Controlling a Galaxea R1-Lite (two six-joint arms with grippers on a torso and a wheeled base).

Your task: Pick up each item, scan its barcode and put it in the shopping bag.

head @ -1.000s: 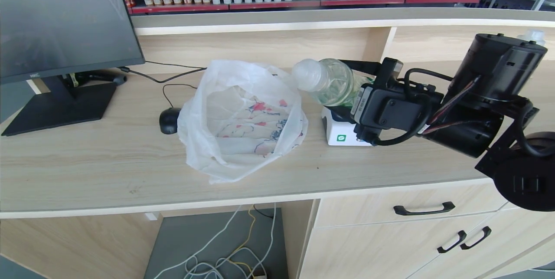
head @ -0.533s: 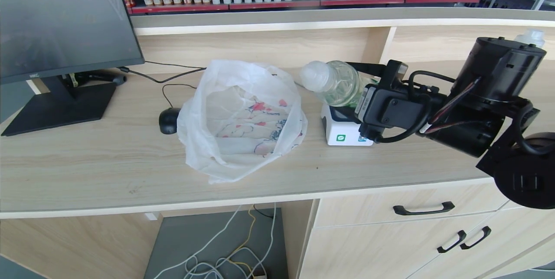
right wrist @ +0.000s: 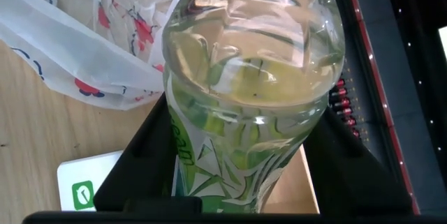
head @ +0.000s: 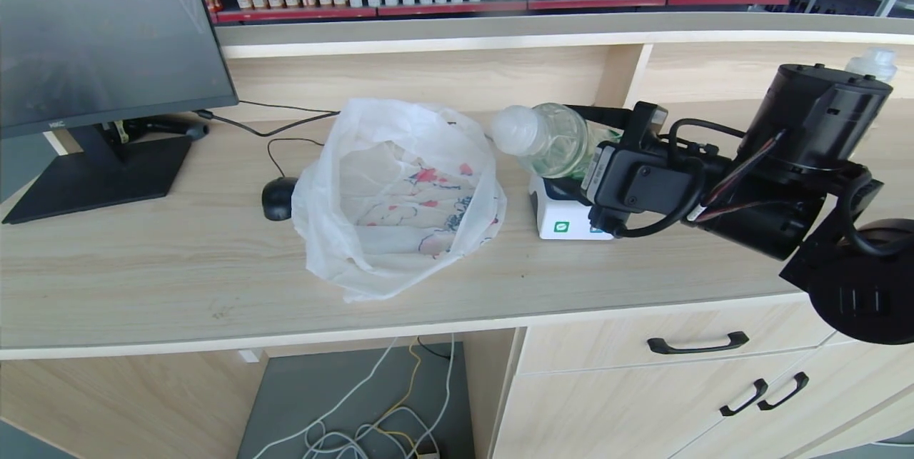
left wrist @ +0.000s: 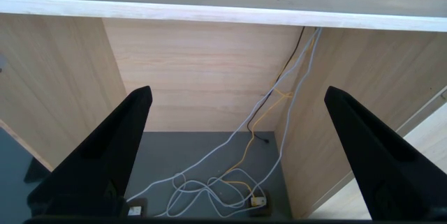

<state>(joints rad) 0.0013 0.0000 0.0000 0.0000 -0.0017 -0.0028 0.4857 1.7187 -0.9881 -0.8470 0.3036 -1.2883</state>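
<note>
Pale wood drawers (head: 700,345) with black handles sit nearest, beside an open bay where loose cables (head: 357,423) trail on the floor. The left gripper (left wrist: 237,95) is held out in front of the counter (left wrist: 140,1), its two black fingers spread wide apart with nothing between them, the cables (left wrist: 230,182) beyond it.

On the counter (head: 178,280) the white plastic bag (head: 400,195) stands open, red and blue print showing inside. Just to its right is the scanner (head: 564,220), a small white box with a green mark on its front.

The right gripper (head: 582,145) is over the scanner, clamped on the bottle (head: 550,138). The bottle is clear with a green label and lies on its side. The fingers hold it on both sides of the labelled lower body, and the shoulder and white cap stick out past the fingertips toward the bag. In the right wrist view the bottle (right wrist: 251,63) fills the space between the fingers of the gripper (right wrist: 244,175), with the scanner (right wrist: 84,189) beneath and the bag (right wrist: 84,49) just beyond. Whether the bottle touches the scanner cannot be told.

Left of the bag lies a black mouse (head: 277,198), and farther left stands a dark monitor (head: 107,31). Behind the counter's raised back a red shelf (head: 457,8) carries a row of drinks
</note>
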